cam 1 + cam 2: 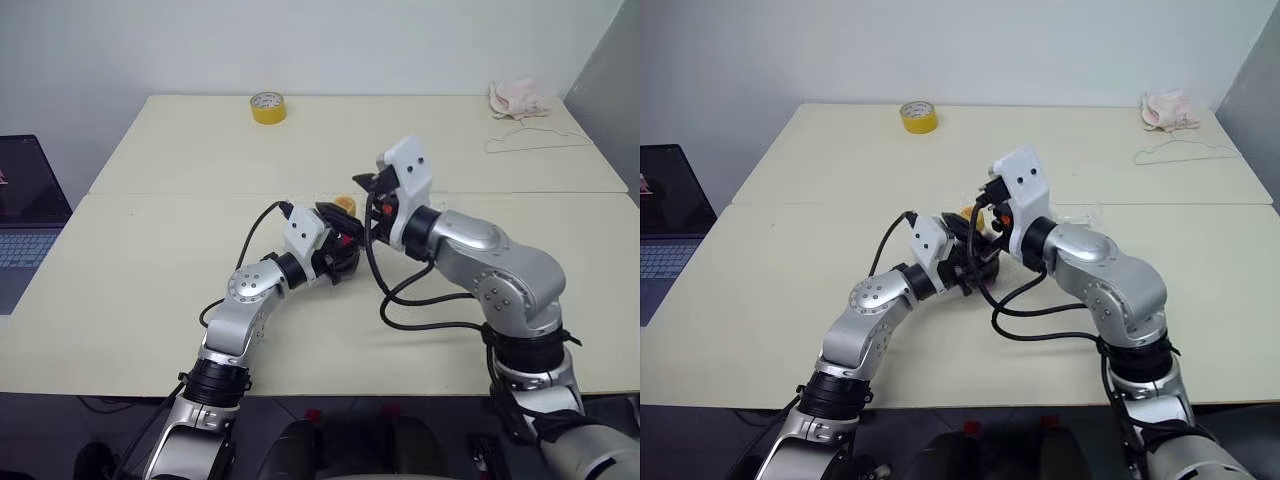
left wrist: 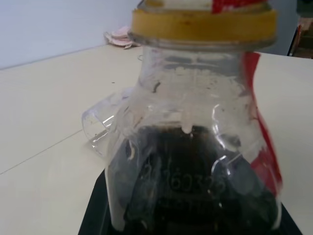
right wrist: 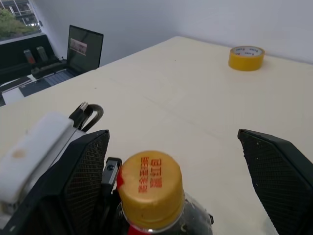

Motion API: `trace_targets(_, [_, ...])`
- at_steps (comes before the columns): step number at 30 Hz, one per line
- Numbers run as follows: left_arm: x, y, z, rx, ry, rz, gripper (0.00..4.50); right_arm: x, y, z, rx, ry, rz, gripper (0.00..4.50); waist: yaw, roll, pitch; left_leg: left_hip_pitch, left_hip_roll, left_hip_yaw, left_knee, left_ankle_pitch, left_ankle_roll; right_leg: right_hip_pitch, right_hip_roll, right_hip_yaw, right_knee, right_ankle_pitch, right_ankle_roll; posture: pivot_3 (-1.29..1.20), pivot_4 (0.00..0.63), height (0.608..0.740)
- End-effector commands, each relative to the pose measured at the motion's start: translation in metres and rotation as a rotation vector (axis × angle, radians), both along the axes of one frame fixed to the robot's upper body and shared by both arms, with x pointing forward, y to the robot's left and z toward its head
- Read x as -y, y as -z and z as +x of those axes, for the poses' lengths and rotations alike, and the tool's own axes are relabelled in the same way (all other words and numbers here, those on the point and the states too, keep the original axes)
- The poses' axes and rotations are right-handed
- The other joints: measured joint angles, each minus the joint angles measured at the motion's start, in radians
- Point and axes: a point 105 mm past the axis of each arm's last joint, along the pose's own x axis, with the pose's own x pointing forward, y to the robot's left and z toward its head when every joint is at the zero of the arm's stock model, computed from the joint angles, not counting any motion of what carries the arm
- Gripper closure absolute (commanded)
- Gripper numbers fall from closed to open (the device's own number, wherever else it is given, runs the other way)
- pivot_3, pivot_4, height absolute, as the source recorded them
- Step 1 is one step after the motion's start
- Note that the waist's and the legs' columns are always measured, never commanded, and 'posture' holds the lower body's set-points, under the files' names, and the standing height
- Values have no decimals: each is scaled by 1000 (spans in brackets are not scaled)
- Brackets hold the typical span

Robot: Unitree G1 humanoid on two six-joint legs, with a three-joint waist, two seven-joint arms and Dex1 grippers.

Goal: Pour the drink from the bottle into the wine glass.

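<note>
with the left fingers (image 1: 345, 250) pinching the bottle (image 2: 195, 147) and the right fingers (image 3: 173, 181) spread near its yellow cap (image 3: 150, 188), a crooked closing could slip off the cap or tip the bottle.

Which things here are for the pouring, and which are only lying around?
For the job: bottle with yellow cap, drink, wine glass, left gripper, right gripper.
Lying about: tape roll, laptop, cloth, wire hanger.

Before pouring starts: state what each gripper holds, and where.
Left gripper is shut on the bottle, gripping its body. Right gripper holds nothing; it is open near the yellow cap.
</note>
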Motion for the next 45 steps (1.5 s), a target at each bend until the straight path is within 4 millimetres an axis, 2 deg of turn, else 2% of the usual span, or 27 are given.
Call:
trace_targets(1, [3, -23, -4, 97, 13, -28, 3114, -9, -14, -4, 57, -19, 26, 0, 0, 0, 0, 0, 0, 0, 0, 0, 0, 0, 0, 0, 0, 0, 0, 0, 150, 740])
trace_targets(7, [3, -22, -4, 97, 11, -27, 3115, -13, -16, 2, 54, 8, 47, 0, -1, 0, 0, 0, 0, 0, 0, 0, 0, 0, 0, 0, 0, 0, 0, 0, 150, 740])
trace_targets(27, [2, -22, -4, 95, 5, -26, 3116, -5, -6, 13, 24, 69, 36, 0, -5, 0, 0, 0, 0, 0, 0, 0, 0, 0, 0, 0, 0, 0, 0, 0, 150, 740])
trace_targets(45, [2, -22, -3, 99, 10, -14, 3117, 23, 1, 21, 15, 162, 35, 0, -6, 0, 0, 0, 0, 0, 0, 0, 0, 0, 0, 0, 0, 0, 0, 0, 150, 740])
